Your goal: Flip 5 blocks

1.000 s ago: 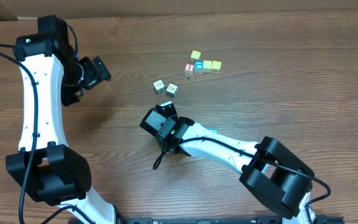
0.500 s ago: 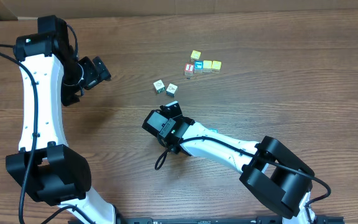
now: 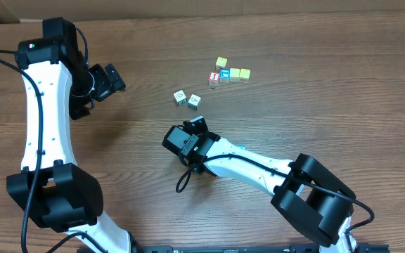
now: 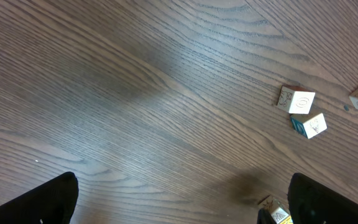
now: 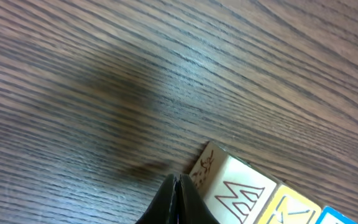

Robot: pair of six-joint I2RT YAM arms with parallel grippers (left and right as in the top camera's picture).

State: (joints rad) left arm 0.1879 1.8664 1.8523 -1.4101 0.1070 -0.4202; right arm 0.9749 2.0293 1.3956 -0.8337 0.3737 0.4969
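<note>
Fingers pinched shut on nothing, the right gripper sets its tips at the near corner of a whitish block with a zigzag line mark, flat on the wooden table with a yellow-faced block touching its far side; a clean flip likely needs a slow push high on the wall, so it rolls rather than skids into its neighbour. A ring-marked block and its pale partner lie just beyond, short of a cluster of coloured cubes. The left gripper hangs well apart, jaws wide and empty
</note>
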